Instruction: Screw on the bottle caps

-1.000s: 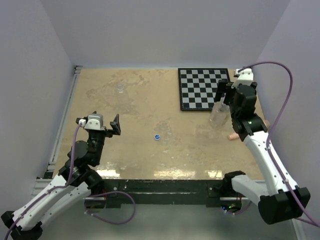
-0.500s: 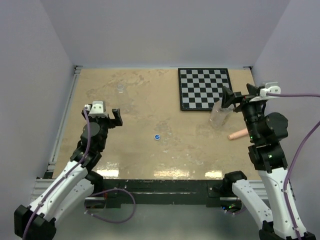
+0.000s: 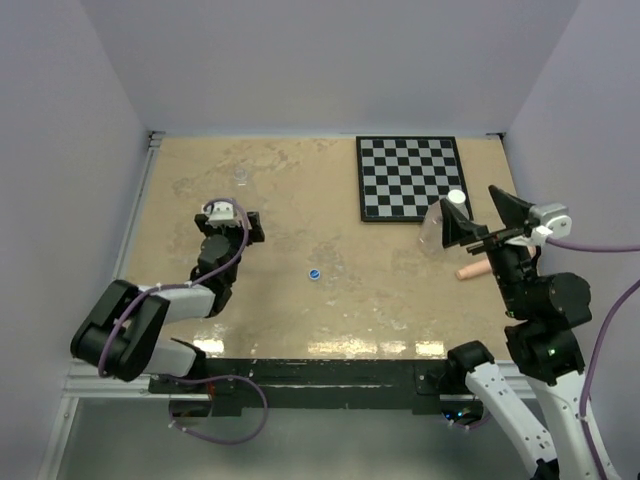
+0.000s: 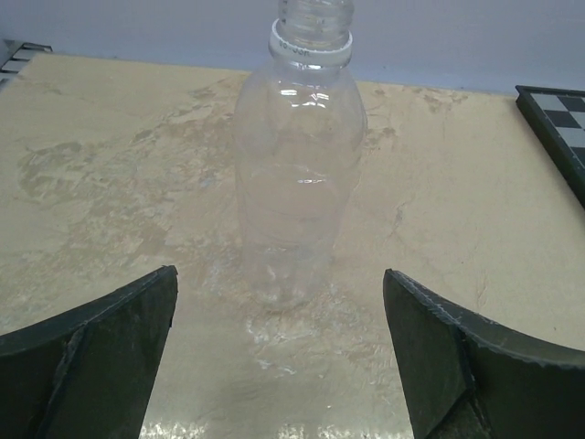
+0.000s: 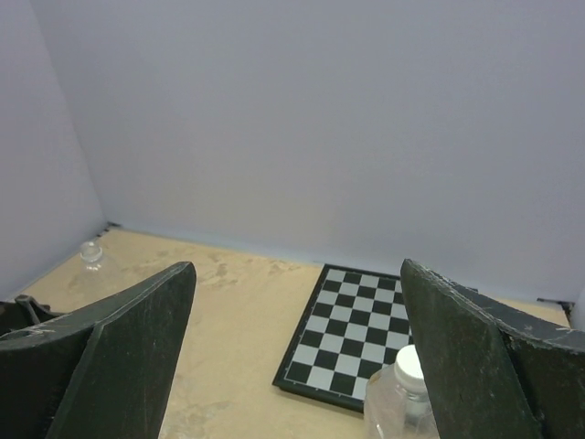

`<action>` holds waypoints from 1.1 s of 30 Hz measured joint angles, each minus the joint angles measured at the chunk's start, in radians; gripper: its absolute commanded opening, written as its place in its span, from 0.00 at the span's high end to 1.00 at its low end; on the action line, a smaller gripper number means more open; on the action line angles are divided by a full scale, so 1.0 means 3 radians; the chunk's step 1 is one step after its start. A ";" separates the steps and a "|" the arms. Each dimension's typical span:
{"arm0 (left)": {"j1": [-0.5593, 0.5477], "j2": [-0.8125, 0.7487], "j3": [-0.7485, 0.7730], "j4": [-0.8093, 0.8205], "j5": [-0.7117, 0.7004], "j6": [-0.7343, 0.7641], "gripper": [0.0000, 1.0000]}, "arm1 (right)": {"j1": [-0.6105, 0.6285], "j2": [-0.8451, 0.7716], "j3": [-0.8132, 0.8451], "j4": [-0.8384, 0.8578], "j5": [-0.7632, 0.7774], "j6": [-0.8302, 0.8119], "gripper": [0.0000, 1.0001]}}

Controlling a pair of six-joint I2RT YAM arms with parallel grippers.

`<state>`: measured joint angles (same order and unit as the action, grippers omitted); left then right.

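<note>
No text could be read with certainty. In the left wrist view, at the top centre of the frame, the white plastic ring [image 4: 311,51] round the neck of the clear plastic bottle [image 4: 297,183] carried a short line of small dark printed characters, too small and blurred to make out. Nothing legible showed in the other views.

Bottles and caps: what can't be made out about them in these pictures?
- White cap: too small in the top view to tell whether it is screwed down on the taller bottle; the right wrist view cuts that bottle off at the bottom edge.
- Short bottle: its mouth is cut off by the top edge of the left wrist view.
- Blue cap: top view, too small to tell which side is up.
</note>
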<state>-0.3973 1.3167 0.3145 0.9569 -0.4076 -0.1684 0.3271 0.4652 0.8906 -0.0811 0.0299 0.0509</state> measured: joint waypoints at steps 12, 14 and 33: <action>0.0075 0.1216 0.0462 0.0913 0.0047 0.0186 0.02 | 0.0182 -0.0319 -0.0109 0.0079 0.0239 -0.0234 0.01; 0.0130 0.1296 0.0547 0.0954 0.0043 0.0186 0.02 | 0.0188 -0.0319 -0.0109 0.0079 0.0264 -0.0262 0.02; 0.0345 0.1919 0.0885 0.1040 0.0158 0.0084 0.42 | 0.0200 -0.0216 -0.0109 0.0072 0.0175 -0.0408 0.01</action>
<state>-0.2939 1.8923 0.5800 1.2690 -0.3603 -0.1432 0.3870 0.4004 0.8577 -0.0593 0.0826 -0.0715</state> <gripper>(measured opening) 0.698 0.985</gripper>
